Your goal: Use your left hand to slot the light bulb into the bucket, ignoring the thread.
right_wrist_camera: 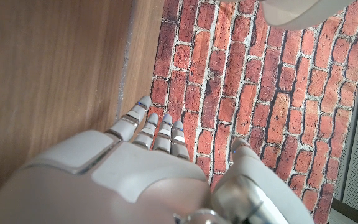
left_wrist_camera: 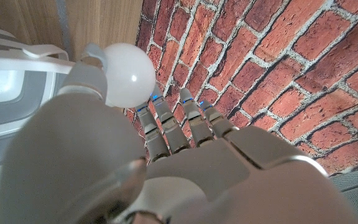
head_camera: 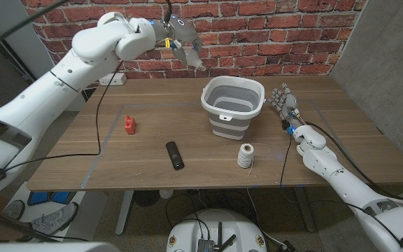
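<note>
Head view: the left hand [head_camera: 182, 43] is raised above the wooden table [head_camera: 152, 112], in front of the brick wall [head_camera: 257, 35] and to the left of the bucket [head_camera: 233, 105]. Its fingers are curled downward around the light bulb [head_camera: 196, 64], whose pale tip protrudes below them. The bulb is therefore off the table, higher than the bucket's rim and beside rather than over the opening.

Left wrist view: the white globe of the light bulb [left_wrist_camera: 128, 74] is pinched between the thumb [left_wrist_camera: 82, 78] and the fingers [left_wrist_camera: 166, 124]; the remaining fingers lie close together, extended towards the wall. Part of the bucket [left_wrist_camera: 17, 81], white rim and grey interior, appears near the bulb.

Head view: the right hand [head_camera: 286, 105] stands on its edge on the table, just to the right of the bucket, apart from it. Its fingers point upward, slightly parted, and hold nothing. Right wrist view: the same fingers [right_wrist_camera: 151, 127] are straight and lie side by side, the thumb set apart, nothing between them.

Other items on the table: a spool of thread [head_camera: 245, 155] upright near the front edge, below the bucket; a black remote [head_camera: 175, 155] to its left; a small red object [head_camera: 129, 124] further left. The bucket is grey with a white rim and stands upright
</note>
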